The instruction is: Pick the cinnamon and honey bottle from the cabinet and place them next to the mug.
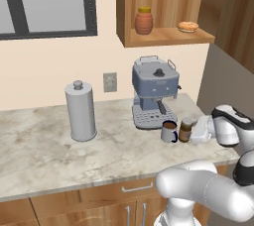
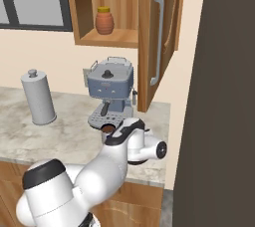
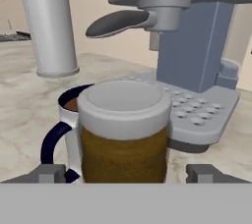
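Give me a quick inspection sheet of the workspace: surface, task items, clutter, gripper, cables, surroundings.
Surface: marble counter, nothing spilled.
Task items: cinnamon upright on the counter right beside the mug; honey bottle on the cabinet shelf.
Clutter: coffee machine, grey canister, pastry on the shelf.
Gripper: gripper open, fingers either side of the cinnamon with gaps.
Cables: nothing seen.
Surroundings: window, wall outlet, drawers below.

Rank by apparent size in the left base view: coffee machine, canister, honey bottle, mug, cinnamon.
1. Coffee machine
2. Canister
3. Honey bottle, though it stands farther away in the cabinet
4. Mug and cinnamon: look alike, not ranked.
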